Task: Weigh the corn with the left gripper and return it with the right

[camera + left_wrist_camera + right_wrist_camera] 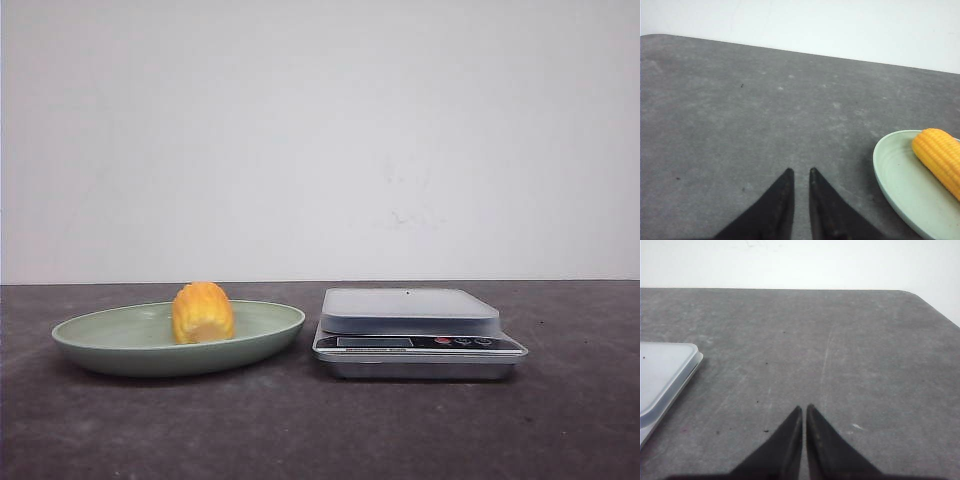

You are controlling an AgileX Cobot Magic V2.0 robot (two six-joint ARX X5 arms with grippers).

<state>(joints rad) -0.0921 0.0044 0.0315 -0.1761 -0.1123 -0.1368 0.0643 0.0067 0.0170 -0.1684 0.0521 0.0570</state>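
Observation:
The corn (203,312), a stubby yellow-orange cob chunk, lies in a pale green plate (110,335) on the left of the table. It also shows in the left wrist view (940,155), lying in the plate (895,175) off to one side of the fingers. My left gripper (800,172) hovers over bare table beside the plate, empty, its black pointed fingers nearly together with a narrow gap. My right gripper (804,407) is shut and empty over bare table beside the scale. Neither gripper shows in the front view.
A silver digital kitchen scale (415,330) with a grey weighing platform stands right of the plate; its corner shows in the right wrist view (662,377). The table is dark grey, with a white wall behind and a rounded far corner (920,297).

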